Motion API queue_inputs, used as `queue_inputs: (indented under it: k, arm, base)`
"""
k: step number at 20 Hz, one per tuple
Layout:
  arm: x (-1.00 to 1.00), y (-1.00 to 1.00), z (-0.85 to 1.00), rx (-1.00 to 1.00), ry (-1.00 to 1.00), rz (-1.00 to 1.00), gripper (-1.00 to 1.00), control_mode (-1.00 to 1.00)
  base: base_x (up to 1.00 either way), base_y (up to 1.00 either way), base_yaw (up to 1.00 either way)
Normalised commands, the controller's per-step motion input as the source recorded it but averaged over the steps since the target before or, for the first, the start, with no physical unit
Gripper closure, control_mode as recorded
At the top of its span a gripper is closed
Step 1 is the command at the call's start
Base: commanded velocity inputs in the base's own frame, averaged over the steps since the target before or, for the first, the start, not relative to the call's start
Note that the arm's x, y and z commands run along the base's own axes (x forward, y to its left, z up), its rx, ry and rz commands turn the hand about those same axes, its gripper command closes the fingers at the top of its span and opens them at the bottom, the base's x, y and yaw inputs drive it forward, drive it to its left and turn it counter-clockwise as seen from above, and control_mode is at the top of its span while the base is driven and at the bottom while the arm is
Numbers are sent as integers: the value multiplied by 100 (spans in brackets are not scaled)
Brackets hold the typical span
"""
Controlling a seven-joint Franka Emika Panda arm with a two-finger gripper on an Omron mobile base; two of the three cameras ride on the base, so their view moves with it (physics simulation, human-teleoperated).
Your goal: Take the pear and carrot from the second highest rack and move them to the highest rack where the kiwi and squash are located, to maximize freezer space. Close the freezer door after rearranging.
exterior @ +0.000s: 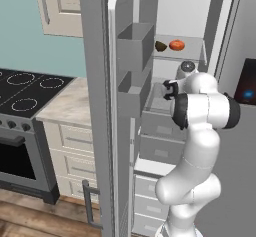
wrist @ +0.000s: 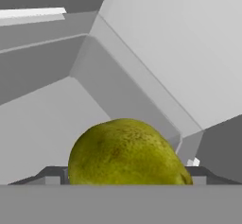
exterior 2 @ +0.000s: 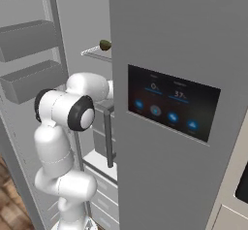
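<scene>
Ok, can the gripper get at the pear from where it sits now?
Probably yes: in the hand view the pear sits right between the fingertips on the rack, with nothing between them.

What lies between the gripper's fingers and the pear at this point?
Nothing. In the hand view the pear sits right between the two finger tips, filling the gap, with bare grey freezer interior behind it. Whether the tips touch it cannot be told.

Top rack, kiwi, squash resting on it

A kitchen: stove, cabinets, open freezer door.
</scene>
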Motion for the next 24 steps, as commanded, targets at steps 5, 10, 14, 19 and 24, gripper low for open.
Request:
queue_inputs:
  k: [5,10,14,19,24]
  arm:
    - [8,0,-30,0,0,0,100,-100]
    - [-21,14,-21,0,0,6,100,-100]
    - [-15,48,-11,0,0,0,100,-100]
    - [-5,75,-5,0,0,0,100,-100]
    - [-20,73,0,0,0,-3,100,-100]
  base:
    - [0,0,0]
    - [0,0,0]
    - [0,0,0]
    - [0,0,0]
    - [0,0,0]
